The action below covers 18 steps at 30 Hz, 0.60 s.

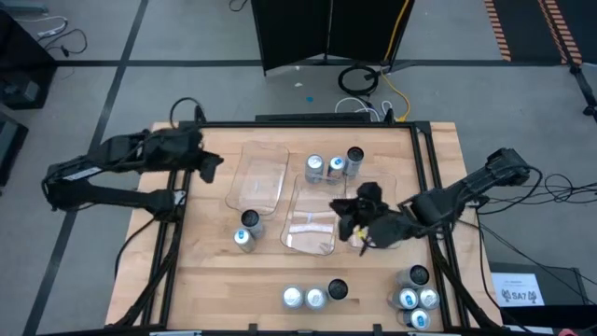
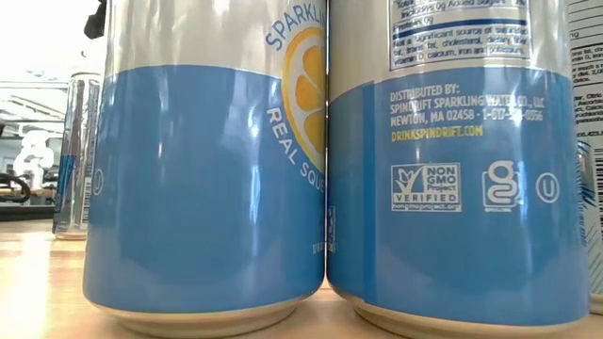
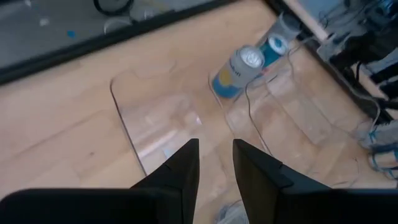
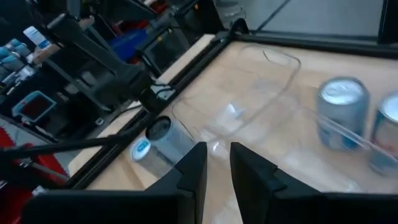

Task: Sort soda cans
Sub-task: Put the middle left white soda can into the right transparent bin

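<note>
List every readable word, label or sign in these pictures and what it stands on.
Left can: "SPARKLIN", "REAL SQU", both cut off.
Right can: "DISTRIBUTED BY:"
"NEWTON, MA 02458"
"DRINKSPINDRIFT.COM"
"NON GMO Project VERIFIED"
Its nutrition panel: too small to read.
Floor sign: blurred, unreadable.

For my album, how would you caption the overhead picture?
Right gripper over a clear tray; soda cans scattered around.
</note>
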Each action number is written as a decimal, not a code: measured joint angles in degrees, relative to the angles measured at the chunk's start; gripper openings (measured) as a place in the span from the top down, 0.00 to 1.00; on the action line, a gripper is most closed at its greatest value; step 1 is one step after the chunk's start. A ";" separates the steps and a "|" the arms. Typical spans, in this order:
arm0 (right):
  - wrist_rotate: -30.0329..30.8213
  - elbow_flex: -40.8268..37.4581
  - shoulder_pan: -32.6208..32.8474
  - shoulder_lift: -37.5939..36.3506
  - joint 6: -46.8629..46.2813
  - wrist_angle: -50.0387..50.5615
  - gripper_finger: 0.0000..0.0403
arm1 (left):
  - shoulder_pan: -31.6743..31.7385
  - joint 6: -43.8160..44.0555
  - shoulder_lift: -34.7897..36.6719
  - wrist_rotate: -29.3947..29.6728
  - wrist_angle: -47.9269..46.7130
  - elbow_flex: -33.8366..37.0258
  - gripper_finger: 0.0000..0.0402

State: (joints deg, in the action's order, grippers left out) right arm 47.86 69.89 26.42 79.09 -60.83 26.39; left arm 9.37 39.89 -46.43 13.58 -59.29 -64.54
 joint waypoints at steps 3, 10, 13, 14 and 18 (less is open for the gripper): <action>-3.39 0.00 -2.76 2.72 4.65 -6.87 0.82 | -4.91 1.67 2.88 5.25 1.80 3.17 0.73; -32.85 0.00 -14.54 5.40 11.38 -14.87 0.67 | -12.74 1.30 4.92 7.45 14.67 14.25 0.73; -40.15 0.00 -19.17 5.79 15.82 -17.02 0.59 | -14.34 1.83 4.53 7.40 20.91 17.72 0.73; -40.74 0.00 -20.37 5.86 17.77 -18.16 0.56 | -14.52 2.11 4.45 7.30 22.23 18.35 0.73; -40.20 0.00 -23.73 5.90 25.50 -24.64 0.49 | -14.69 2.18 3.77 6.61 22.30 18.89 0.73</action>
State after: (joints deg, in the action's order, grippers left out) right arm 7.66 69.89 2.70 84.99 -35.33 1.75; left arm -5.32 42.07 -42.65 20.19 -36.99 -45.65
